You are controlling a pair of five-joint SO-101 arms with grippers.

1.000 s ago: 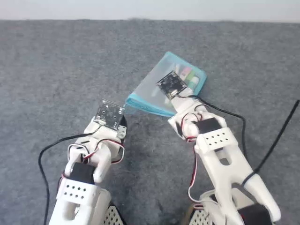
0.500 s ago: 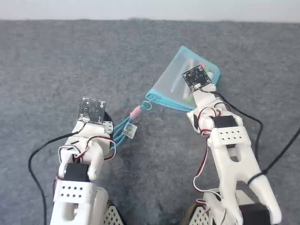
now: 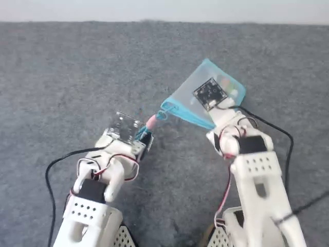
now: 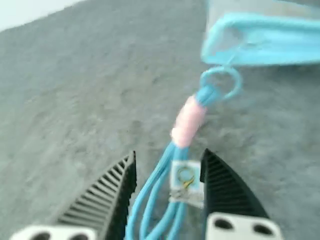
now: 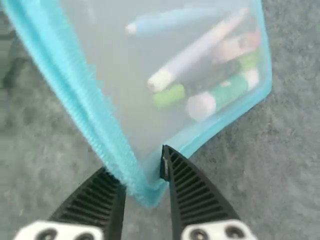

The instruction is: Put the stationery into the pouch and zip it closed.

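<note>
The translucent blue pouch [image 3: 186, 98] lies right of the table's middle, with pens and markers [image 5: 200, 85] inside it. My right gripper [image 5: 142, 170] is shut on the pouch's [image 5: 120, 75] near corner, beside the ribbed zip edge [image 5: 95, 105]. From the pouch's [image 4: 260, 35] other corner a ring [image 4: 220, 82] and a pink bead [image 4: 189, 120] lead to a blue pull cord [image 4: 160, 200]. The cord [image 3: 146, 128] runs slack between the fingers of my left gripper [image 4: 167, 170], which is open around it.
Grey carpet-like cloth [image 3: 77, 67] covers the table, with free room to the left and behind the pouch. Black cables [image 3: 49, 175] trail by both arm bases. The pale wall edge [image 3: 164, 10] bounds the far side.
The left arm shifted a little and opened its gripper, which is now around the slack cord. The right arm carried the pouch to the right and holds it.
</note>
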